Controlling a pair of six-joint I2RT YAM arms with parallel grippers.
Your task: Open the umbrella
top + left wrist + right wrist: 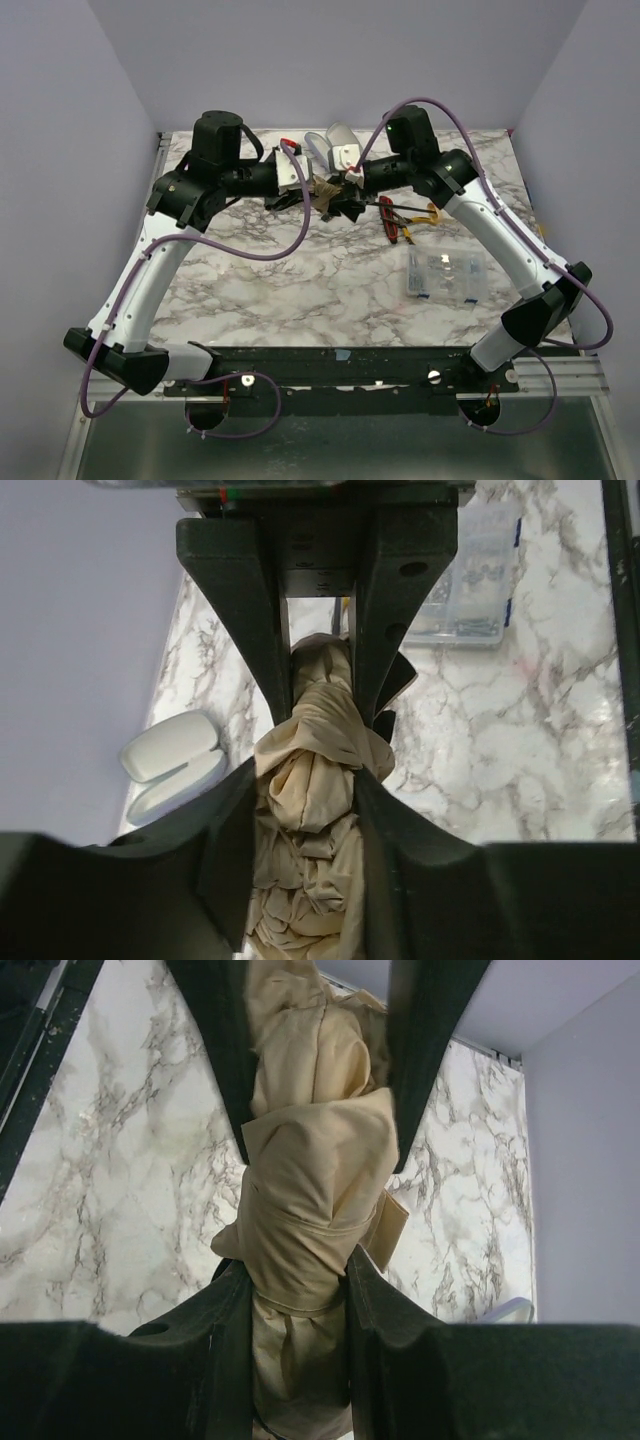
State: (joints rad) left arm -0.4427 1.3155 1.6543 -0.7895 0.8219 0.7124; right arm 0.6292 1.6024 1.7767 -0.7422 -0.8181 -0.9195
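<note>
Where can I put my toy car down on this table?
The bare marble between the umbrella and the near edge, left of the box. Also the far right corner. The back middle is crowded: umbrella and red tool.

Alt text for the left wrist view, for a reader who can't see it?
The left gripper, from below, and the right gripper, from the top, clamp the bundled tan umbrella. A white case and a clear plastic box lie on the marble table.
</note>
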